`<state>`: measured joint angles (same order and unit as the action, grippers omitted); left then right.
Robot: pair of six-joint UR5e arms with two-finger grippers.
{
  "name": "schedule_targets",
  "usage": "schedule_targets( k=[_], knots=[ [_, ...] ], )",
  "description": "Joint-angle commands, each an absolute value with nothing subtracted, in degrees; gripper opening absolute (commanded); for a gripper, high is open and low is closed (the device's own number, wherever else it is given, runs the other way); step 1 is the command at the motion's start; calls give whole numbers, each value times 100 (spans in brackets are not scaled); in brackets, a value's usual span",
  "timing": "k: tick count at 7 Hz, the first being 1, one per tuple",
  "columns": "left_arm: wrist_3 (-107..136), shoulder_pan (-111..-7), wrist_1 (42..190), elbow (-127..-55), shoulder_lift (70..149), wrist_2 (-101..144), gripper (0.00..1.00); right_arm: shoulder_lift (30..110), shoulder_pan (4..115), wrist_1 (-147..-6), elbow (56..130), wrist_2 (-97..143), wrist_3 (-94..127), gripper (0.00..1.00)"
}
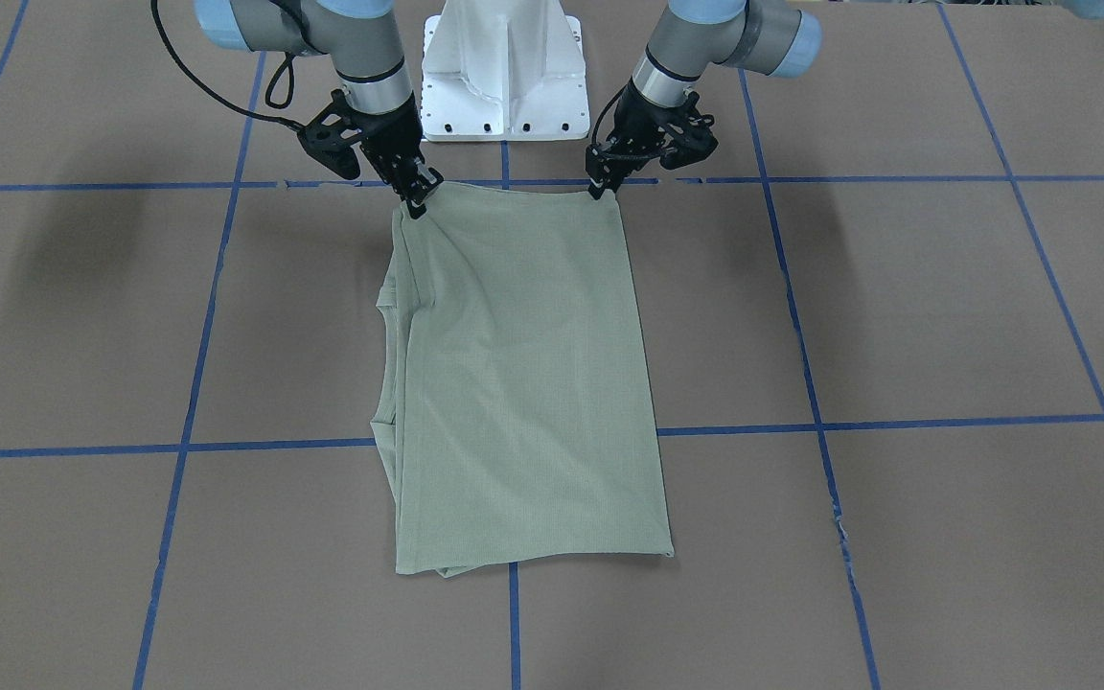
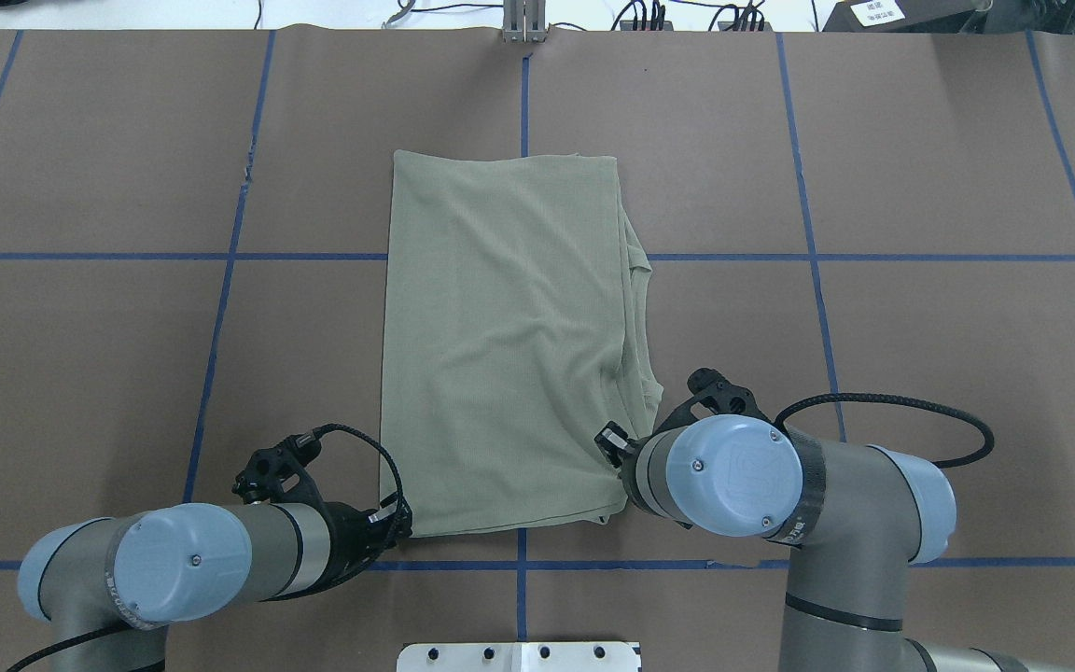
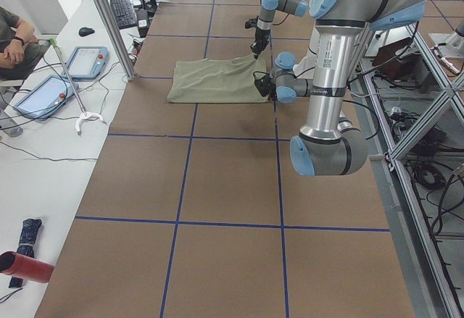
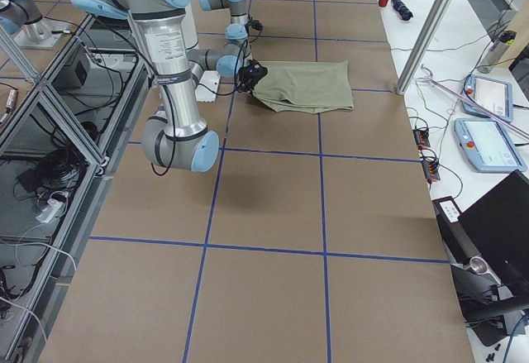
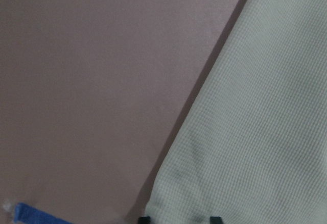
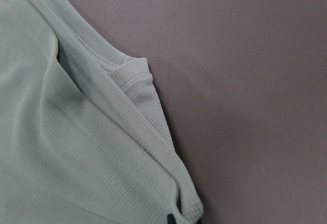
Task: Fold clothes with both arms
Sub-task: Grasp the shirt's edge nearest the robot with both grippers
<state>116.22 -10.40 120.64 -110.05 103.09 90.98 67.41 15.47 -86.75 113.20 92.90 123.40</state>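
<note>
At the robot-side hem of the green knit shirt (image 1: pixel 523 374) — a long folded strip lying central on the table (image 1: pixel 945 316) — right gripper (image 1: pixel 416 199) looks pinched on a corner, left gripper is still closing on the other; I'd pull both together toward me, sliding the shirt over the table.

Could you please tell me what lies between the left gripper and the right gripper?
The near edge of the green shirt spans that stretch, left gripper at one corner, right gripper at the other; the front-facing view shows it.
</note>
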Motion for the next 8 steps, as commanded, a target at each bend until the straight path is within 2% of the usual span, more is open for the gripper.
schedule_targets(
  k=[1,3,6,7,8],
  knots=[
    [11610,-1055,12059,-11021,10301,9088,0,6741,1547,-8675,11320,9290,12340,0],
    [11637,-1063,12059,-11370,10257,9097,0,6741,1547,-8675,11364,9290,12340,0],
    [12189,-801,11225,-12819,10142,9105,0,7163,1380,-9041,12415,9307,12357,0],
    [12182,-852,11206,-13102,10221,9149,0,7093,1406,-9401,12715,9308,12349,0],
    [12095,-1166,11197,-13070,10361,9158,0,7014,1667,-9448,12709,9342,12296,0]
  ],
)
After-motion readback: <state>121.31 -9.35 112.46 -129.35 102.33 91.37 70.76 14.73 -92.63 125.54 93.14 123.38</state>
